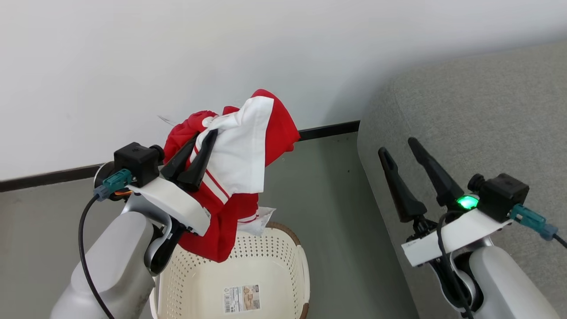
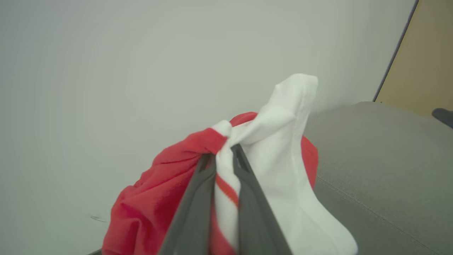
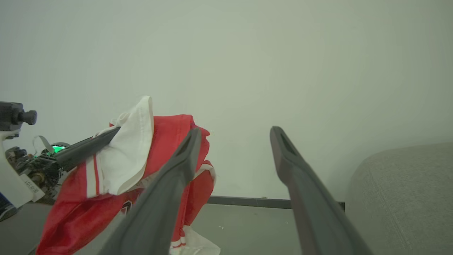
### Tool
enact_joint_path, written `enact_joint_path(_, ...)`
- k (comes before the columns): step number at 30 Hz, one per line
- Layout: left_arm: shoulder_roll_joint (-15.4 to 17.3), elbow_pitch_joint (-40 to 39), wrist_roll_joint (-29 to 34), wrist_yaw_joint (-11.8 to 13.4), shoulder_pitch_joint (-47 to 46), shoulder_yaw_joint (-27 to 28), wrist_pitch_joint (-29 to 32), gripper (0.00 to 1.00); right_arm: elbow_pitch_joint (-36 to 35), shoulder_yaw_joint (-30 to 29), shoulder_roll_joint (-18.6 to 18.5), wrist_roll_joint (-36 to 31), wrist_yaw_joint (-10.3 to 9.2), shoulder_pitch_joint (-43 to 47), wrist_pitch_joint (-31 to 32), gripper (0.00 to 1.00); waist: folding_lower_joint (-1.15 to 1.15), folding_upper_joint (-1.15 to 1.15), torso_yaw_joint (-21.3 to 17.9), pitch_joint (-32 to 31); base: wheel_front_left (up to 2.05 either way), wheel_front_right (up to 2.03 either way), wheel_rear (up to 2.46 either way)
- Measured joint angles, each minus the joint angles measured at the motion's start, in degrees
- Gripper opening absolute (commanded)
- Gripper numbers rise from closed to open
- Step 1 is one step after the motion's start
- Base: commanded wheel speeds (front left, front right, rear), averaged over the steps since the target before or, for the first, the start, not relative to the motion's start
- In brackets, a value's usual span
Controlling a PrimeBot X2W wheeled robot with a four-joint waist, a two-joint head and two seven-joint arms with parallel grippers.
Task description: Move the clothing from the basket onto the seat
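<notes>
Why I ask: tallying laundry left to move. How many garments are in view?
1 that I can make out: a red-and-white garment, bunched between the left gripper's fingers and hanging above the basket. The bundle may hide a second piece.

Cut off at the bottom edge of the head view: the near part of the basket (image 1: 283, 248). Hidden behind the left arm (image 1: 110, 261) and the hanging clothing (image 1: 239, 150): the basket's left and far rim. Too small to read: the print on the label sticker (image 1: 242, 299). Cut off at the right and bottom edges of the same view: most of the seat (image 1: 465, 124). Left wrist view, bottom edge: lower folds of the clothing out of frame; right edge: a dark shape (image 2: 443, 116), too little in frame to identify. Right wrist view, partly hidden behind a finger (image 3: 166, 198) of the right gripper (image 3: 236, 130): a dark mark on the red fabric, not legible.
</notes>
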Motion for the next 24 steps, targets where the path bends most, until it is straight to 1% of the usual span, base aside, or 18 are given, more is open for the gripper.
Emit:
enact_joint_path(7, -0.7, -0.8, -0.5, 0.5, 0.0, -0.1, 1.0, 0.00, 0.6, 1.9, -1.4, 1.0, 0.00, 2.9, 0.0, 1.00, 0.00, 0.00, 0.8, -2.7, 0.00, 0.00, 0.00)
enact_joint_path(14, -0.9, -1.3, -0.5, 0.8, 0.1, -0.8, 2.1, 0.00, 0.6, 3.0, -1.6, 2.7, 0.00, 3.9, 0.0, 1.00, 0.00, 0.00, 1.5, -4.6, 0.00, 0.00, 0.00)
enact_joint_path(19, -1.7, -2.1, -0.5, 1.1, 0.5, -1.9, 3.1, 0.00, 1.6, 7.5, -2.0, 4.9, 0.00, 3.9, 0.0, 1.00, 0.00, 0.00, 1.9, -5.5, 0.00, 0.00, 0.00)
enact_joint_path(22, -2.0, -2.7, -0.5, 1.1, 0.9, -2.4, 3.8, 0.00, 1.9, 9.1, -1.8, 8.4, 0.00, 3.7, 0.0, 1.00, 0.00, 0.00, 2.3, -5.8, 0.00, 0.00, 0.00)
enact_joint_path(24, -2.0, -3.1, -0.5, 1.3, 1.3, -2.7, 4.3, 0.00, 2.9, 10.1, -2.2, 9.6, 0.00, 3.5, 0.0, 1.00, 0.00, 0.00, 2.5, -5.8, 0.00, 0.00, 0.00)
